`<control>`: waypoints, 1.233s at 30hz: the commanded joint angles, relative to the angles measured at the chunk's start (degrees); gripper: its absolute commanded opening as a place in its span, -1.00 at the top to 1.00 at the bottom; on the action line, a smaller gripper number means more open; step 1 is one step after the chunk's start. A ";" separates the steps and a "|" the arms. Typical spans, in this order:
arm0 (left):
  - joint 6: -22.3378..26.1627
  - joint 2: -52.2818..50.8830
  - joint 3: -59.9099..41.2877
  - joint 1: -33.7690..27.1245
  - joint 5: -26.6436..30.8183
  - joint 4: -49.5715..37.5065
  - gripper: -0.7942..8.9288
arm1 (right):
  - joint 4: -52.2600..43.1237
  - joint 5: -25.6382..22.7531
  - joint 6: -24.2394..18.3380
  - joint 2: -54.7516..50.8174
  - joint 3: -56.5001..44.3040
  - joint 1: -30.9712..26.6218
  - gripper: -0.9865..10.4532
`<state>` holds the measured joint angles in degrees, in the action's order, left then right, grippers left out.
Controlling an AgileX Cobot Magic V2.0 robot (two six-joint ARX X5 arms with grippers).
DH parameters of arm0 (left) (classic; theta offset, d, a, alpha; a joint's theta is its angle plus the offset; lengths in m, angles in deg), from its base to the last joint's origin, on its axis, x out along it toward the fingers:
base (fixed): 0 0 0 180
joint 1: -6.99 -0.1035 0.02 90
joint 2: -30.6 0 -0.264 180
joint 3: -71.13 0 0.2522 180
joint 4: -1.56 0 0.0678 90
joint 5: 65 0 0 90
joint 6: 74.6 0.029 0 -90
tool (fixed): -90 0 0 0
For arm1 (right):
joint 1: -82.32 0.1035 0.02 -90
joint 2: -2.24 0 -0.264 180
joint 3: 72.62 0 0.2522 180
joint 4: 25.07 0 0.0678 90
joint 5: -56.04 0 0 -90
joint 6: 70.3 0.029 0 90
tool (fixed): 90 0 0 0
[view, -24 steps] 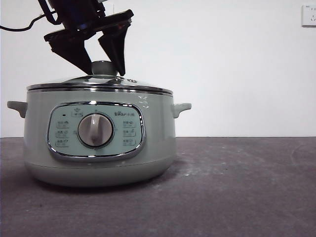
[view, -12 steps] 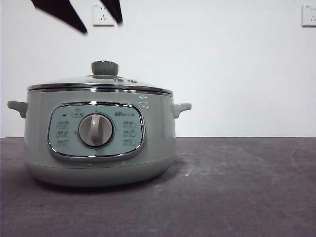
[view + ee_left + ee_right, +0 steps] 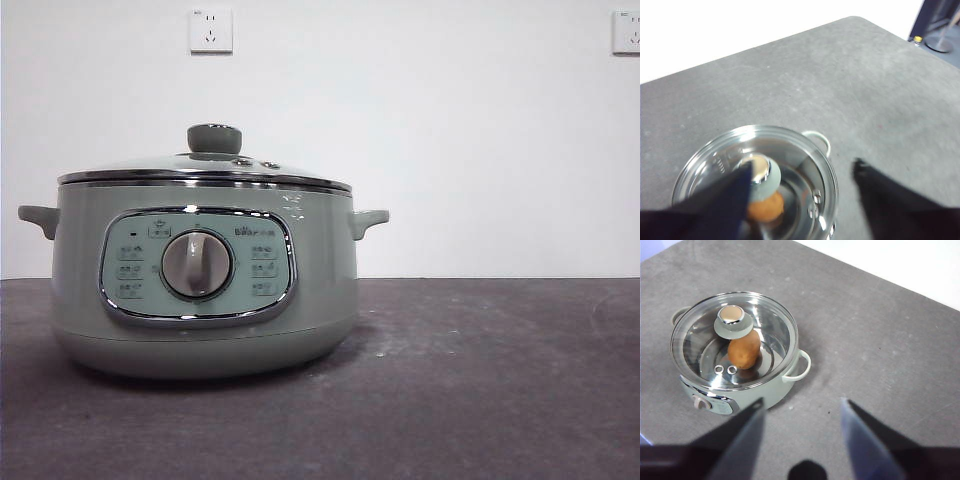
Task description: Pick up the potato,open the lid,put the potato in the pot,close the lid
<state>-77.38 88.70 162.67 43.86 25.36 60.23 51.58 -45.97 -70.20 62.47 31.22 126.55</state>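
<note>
surface: dark grey table [image 3: 480,380] | on it: pot [image 3: 205,290], toward one side

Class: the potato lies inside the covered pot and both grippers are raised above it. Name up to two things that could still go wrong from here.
1. The left gripper hangs open well above the lid; a dip could knock the knob and shift the lid.
2. The potato shows through the glass inside the pot, but whether the lid sits evenly all round cannot be confirmed.

Both arms hung raised, grippers empty.
The left gripper [image 3: 802,182] held its black jaws spread wide; the right gripper [image 3: 802,412] did likewise, jaws parted and gripping nothing.
</note>
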 commanded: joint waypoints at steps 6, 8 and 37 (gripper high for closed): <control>2.01 -4.22 -7.04 0.92 5.64 -2.23 0.85 | -14.60 -0.02 1.11 -6.10 -15.65 0.02 0.86; 1.99 -7.10 -11.96 1.11 5.62 -5.79 0.85 | -19.45 -0.04 1.18 -8.41 -20.81 0.02 0.86; -1.90 -33.14 -50.60 1.05 5.60 -22.73 0.84 | -46.95 -1.03 10.75 -28.37 -63.58 0.02 0.86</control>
<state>-78.76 55.59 112.49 44.80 31.00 37.67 5.18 -46.85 -60.17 34.16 -32.12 126.55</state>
